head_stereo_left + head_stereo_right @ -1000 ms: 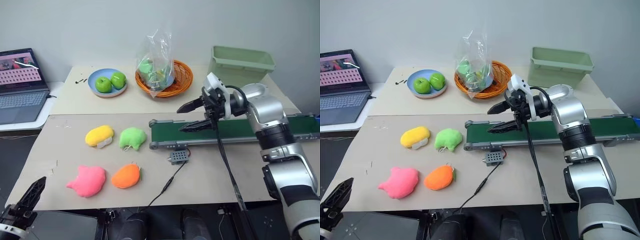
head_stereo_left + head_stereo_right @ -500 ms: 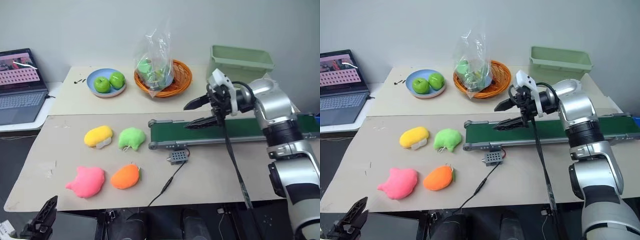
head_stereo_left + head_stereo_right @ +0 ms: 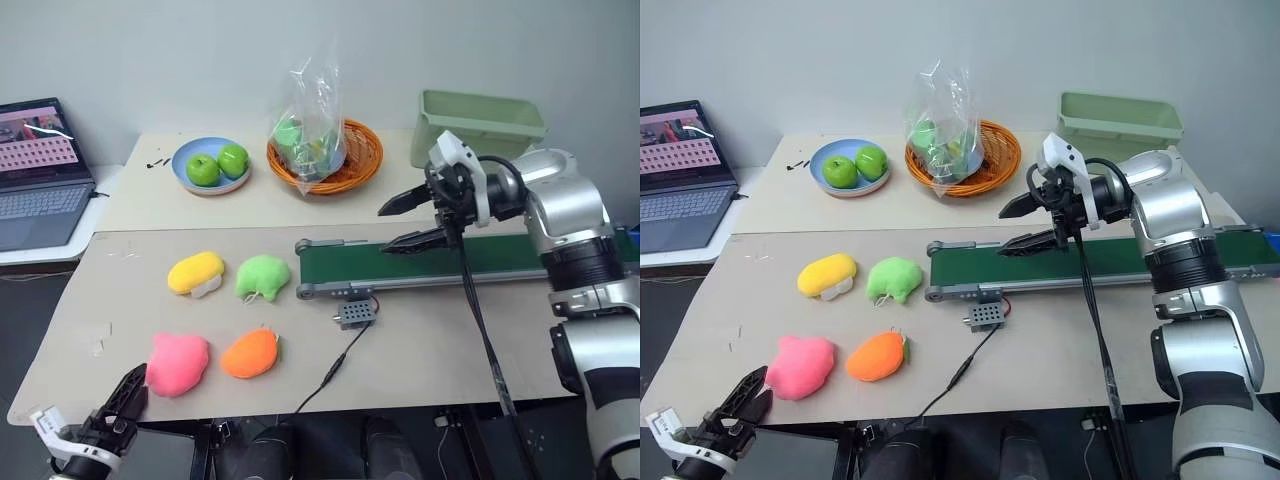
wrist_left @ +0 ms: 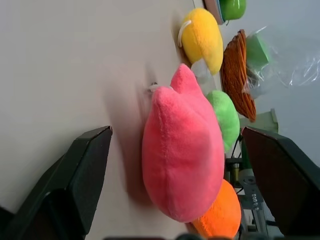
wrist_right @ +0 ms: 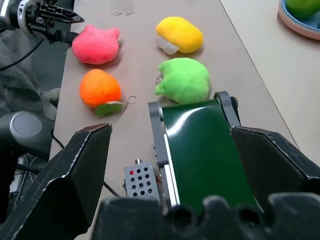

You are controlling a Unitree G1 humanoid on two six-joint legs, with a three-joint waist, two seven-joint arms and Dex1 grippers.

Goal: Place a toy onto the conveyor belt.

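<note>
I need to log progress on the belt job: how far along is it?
Early stage. Nothing is delivered: the conveyor belt carries no toy. In hand: the open left gripper is beside the pink toy, not gripping. Left: grasp, carry, place. The right gripper hovers open over the belt.

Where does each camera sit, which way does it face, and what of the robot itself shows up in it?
Left and right eye views: on the head, facing forward and down over the table; right gripper open above the conveyor belt, left gripper open at the near table edge.
Left wrist view: along the left fingers, facing the pink toy between them.
Right wrist view: along the right fingers, over the belt's end.
Shared: all show the pink toy, the orange plush and the yellow plush.
</note>
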